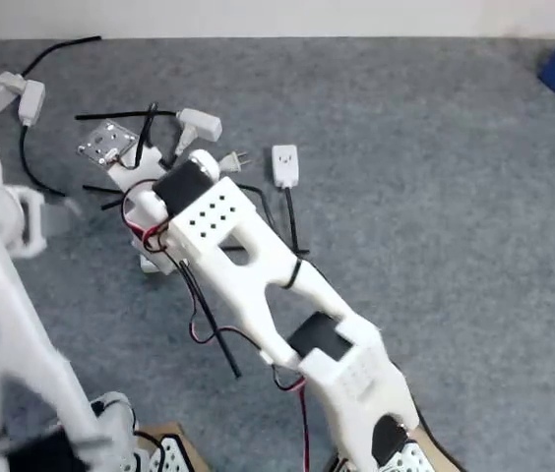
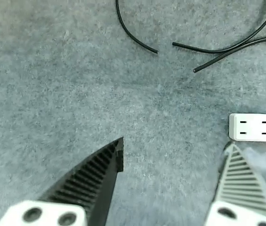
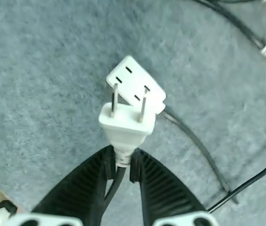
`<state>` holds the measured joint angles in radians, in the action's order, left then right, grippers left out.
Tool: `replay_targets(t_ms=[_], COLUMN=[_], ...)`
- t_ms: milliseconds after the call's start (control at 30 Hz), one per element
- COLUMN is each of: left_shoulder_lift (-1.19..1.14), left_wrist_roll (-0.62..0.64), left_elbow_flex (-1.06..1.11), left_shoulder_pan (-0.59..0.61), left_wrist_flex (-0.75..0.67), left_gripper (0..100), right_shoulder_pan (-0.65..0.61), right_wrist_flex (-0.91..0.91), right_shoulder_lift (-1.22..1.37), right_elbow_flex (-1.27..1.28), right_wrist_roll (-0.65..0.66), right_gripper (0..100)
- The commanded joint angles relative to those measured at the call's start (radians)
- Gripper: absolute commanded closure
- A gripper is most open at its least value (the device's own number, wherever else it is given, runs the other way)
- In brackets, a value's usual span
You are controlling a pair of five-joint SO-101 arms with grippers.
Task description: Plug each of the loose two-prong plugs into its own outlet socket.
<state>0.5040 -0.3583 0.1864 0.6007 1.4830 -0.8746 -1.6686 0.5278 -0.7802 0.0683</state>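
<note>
Fingers, left wrist view: my left gripper [image 2: 175, 144] is spread wide over the grey counter [image 2: 53, 94], with an outlet socket [image 2: 255, 127] just beside one fingertip.
Fingers, right wrist view: my right gripper [image 3: 122, 162] pinches the plug [image 3: 126, 126] at its cord end, prongs aimed at the same socket [image 3: 134, 84].
High view: I see the plug near that socket.
</note>
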Motion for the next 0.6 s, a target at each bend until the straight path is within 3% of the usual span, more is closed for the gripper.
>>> replay_targets(t_ms=[0, 167, 333, 567], left_shoulder_lift=[0.323, 0.627, 0.69, 0.697], left_wrist_roll=[0.008, 0.008, -0.04, -0.041], left_elbow_flex=[0.346, 0.619, 0.777, 0.843], left_shoulder_pan=[-0.013, -0.019, -0.062, -0.113], left_wrist_flex=[-0.213, -0.39, -0.407, -0.407], left_gripper=[67, 62, 55, 54], right_shoulder_pan=[0.001, -0.01, -0.018, -0.01], right_wrist_flex=[-0.054, -0.088, -0.076, 0.242], right_shoulder_lift=[0.008, 0.013, 0.016, -0.002], right_elbow_flex=[-0.087, -0.085, -0.062, 0.28], right_wrist_roll=[-0.077, -0.117, -0.115, -0.117], right_gripper=[99.2, 99.1, 99.0, 99.0])
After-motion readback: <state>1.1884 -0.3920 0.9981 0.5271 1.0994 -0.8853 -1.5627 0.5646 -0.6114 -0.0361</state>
